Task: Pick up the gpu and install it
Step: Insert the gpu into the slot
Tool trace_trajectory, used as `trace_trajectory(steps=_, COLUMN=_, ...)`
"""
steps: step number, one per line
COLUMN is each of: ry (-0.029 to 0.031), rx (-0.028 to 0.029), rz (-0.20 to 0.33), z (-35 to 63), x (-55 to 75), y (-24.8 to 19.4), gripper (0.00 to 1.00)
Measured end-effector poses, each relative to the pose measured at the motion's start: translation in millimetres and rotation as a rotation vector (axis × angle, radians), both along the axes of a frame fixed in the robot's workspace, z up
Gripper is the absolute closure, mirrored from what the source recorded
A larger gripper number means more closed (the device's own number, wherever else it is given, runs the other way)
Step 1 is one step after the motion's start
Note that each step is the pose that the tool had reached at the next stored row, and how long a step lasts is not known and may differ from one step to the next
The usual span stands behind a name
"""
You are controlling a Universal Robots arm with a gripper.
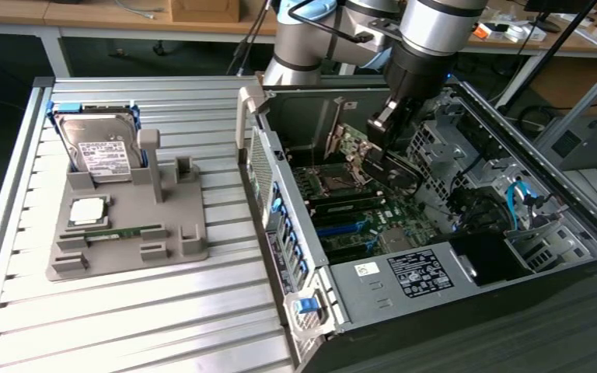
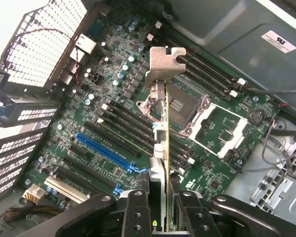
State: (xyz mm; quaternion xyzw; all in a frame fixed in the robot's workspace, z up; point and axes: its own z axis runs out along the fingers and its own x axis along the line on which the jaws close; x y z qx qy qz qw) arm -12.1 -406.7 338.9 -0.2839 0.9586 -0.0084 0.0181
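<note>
The gpu (image 2: 160,128) hangs edge-on inside the open computer case, its silvery bracket (image 2: 164,64) at the end farthest from my wrist. My gripper (image 2: 160,200) is shut on the card, one finger (image 2: 136,210) on each face. The card hovers above the green motherboard (image 2: 113,89), over the row of black slots beside the blue slot (image 2: 106,148) and close to the CPU socket (image 2: 185,106). From the exterior view, my gripper (image 1: 382,136) reaches down into the case (image 1: 403,272) and the gpu (image 1: 359,149) is tilted below it, apart from the board.
On the slatted table, at the exterior view's left, a grey fixture (image 1: 122,241) carries a hard drive (image 1: 102,148), a CPU (image 1: 88,210) and a memory stick (image 1: 117,231). Drive cages and cables (image 1: 516,198) crowd the case's right side.
</note>
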Motion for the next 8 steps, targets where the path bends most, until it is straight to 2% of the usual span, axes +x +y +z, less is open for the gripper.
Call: trace_trajectory(steps=8, ry=0.0, rx=0.0, rz=0.05, z=0.0, x=0.0, y=0.0, gripper=0.73)
